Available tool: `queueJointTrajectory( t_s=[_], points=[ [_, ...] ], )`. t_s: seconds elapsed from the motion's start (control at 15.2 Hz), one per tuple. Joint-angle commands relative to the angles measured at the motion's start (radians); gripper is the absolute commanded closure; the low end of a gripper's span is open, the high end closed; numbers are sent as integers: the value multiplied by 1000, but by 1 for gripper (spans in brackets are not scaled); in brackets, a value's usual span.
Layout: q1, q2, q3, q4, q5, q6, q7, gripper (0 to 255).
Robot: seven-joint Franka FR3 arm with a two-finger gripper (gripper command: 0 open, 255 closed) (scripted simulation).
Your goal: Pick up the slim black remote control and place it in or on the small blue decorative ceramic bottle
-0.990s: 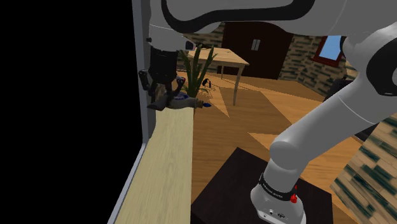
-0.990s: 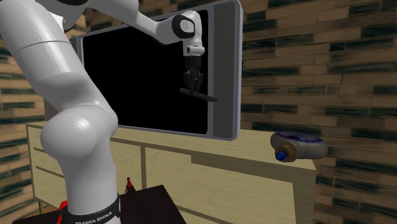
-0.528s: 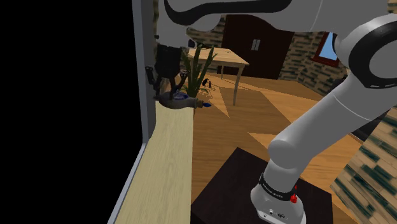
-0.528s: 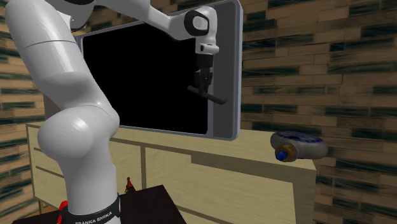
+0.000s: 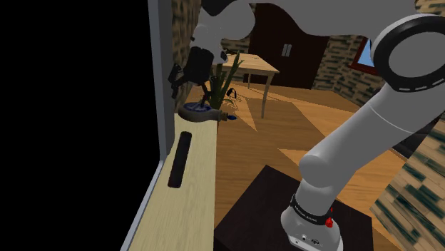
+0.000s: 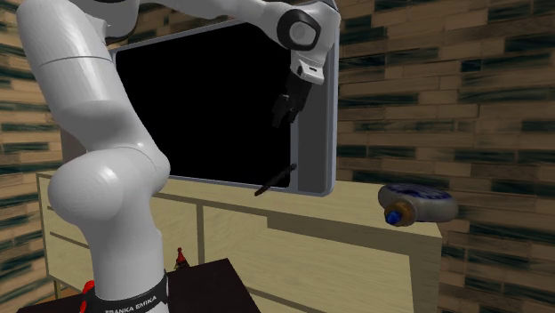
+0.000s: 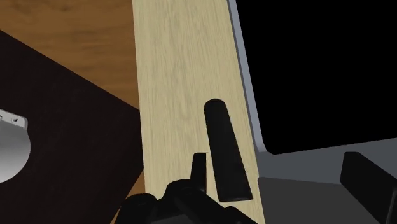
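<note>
The slim black remote (image 5: 180, 159) (image 6: 275, 180) (image 7: 224, 153) is out of my grasp, in mid-air above the light wooden cabinet top (image 5: 192, 207) along the screen's lower edge; from the second exterior view it looks tilted. The blue and white bottle (image 5: 202, 112) (image 6: 414, 204) lies on its side at the far end of that top, apart from the remote. My gripper (image 5: 194, 77) (image 6: 286, 107) (image 7: 273, 159) hangs open in the air, above and just short of the bottle, with nothing between its fingers (image 7: 198, 168).
A large black screen in a grey frame (image 5: 160, 107) (image 6: 316, 133) stands along the cabinet top close beside my hand. My dark stand (image 5: 271, 207) sits below. Farther off are a wooden table (image 5: 253, 65) and a green plant (image 5: 222, 71).
My fingers have opened and the remote has dropped from them toward the cabinet top by the screen. My hand has kept moving toward the bottle's end and tilted.
</note>
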Motion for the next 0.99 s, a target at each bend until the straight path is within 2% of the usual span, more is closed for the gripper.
queueJointTrajectory(
  t_s=[0.0,0.4,0.86,0.92],
  points=[
    [-4,-1,-18,-28,43,32,-30,0],
    [3,-6,19,-89,66,98,-38,0],
    [-7,-8,27,-89,69,96,-40,0],
    [-7,-8,27,-87,69,95,-40,255]
  ],
)
